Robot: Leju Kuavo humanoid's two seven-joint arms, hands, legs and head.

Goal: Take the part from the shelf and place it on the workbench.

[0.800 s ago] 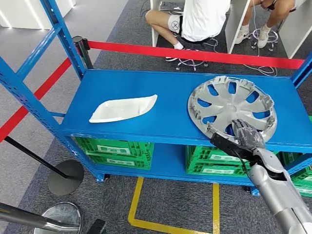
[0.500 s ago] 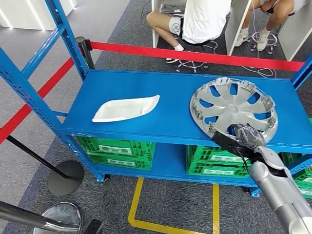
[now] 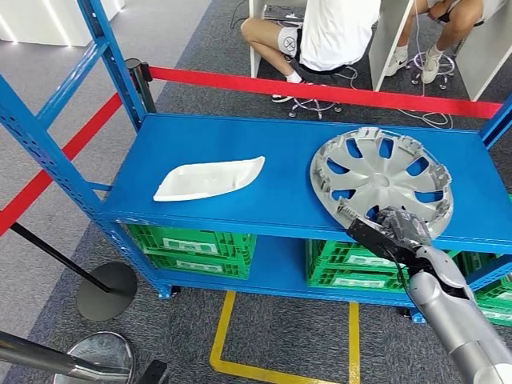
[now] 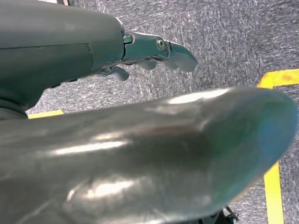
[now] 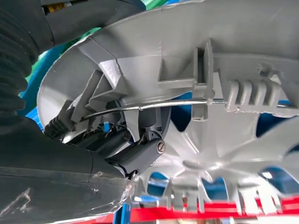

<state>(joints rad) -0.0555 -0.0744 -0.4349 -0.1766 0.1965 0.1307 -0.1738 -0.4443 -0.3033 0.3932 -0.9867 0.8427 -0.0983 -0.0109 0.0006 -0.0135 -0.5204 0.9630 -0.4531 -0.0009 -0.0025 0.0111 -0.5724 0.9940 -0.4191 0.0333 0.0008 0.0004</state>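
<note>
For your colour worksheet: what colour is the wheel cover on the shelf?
Silver-grey wheel cover, clearest in the head view.

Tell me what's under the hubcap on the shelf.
The hubcap sits tilted on the blue shelf, its near edge gripped by the right robot hand. Blue shows through its openings. Green crates sit a level below. Anything beneath its solid parts is covered.

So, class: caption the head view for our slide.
Right hand grips the hubcap rim on the blue shelf.

blue shelf (image 3: 284, 188), white part (image 3: 208, 178) left, grey wheel cover (image 3: 382, 178) right
</note>
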